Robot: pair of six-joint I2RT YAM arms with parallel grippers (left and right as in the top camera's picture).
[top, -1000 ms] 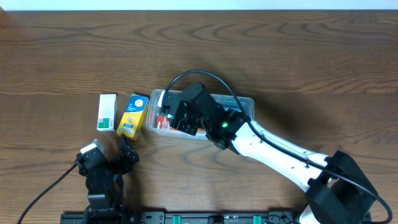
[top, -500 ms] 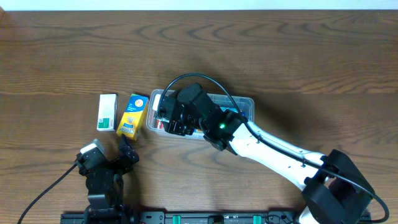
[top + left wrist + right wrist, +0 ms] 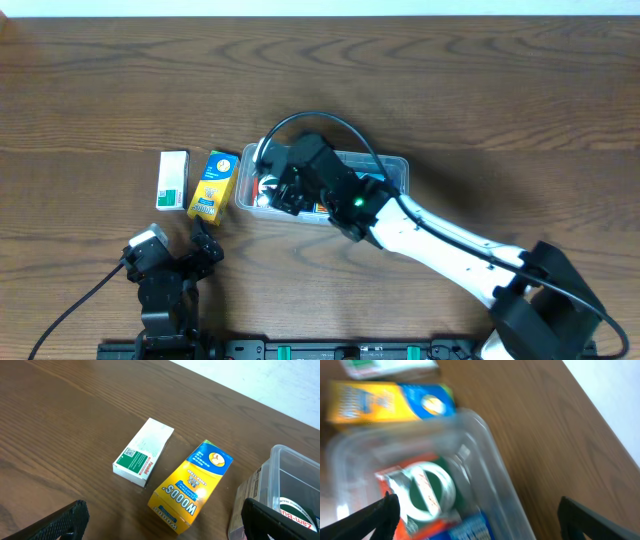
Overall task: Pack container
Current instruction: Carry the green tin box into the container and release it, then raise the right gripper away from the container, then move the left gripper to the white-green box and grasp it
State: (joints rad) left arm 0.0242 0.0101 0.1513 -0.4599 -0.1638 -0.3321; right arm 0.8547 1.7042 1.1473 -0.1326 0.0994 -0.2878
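The clear container (image 3: 396, 166) lies mid-table, mostly under my right arm. It also shows in the right wrist view (image 3: 485, 455) and at the right edge of the left wrist view (image 3: 292, 472). Inside it lie a red-and-green Zam-Buk pack with a white ring on it and a blue pack (image 3: 470, 530). My right gripper (image 3: 270, 188) is open over the tub's left end, its jaws (image 3: 480, 520) empty above the contents. My left gripper (image 3: 203, 243) is open and empty near the front edge, its jaws (image 3: 165, 527) short of the boxes.
A yellow Woods box (image 3: 213, 185) lies flat just left of the tub, seen also in the left wrist view (image 3: 191, 485). A white-and-green box (image 3: 172, 180) lies left of it, also in the left wrist view (image 3: 144, 451). Bare wooden table lies all round.
My right gripper shifted slightly forward over the tub's left end. The Zam-Buk pack now shows lying in the tub beneath it. The left arm has not moved.
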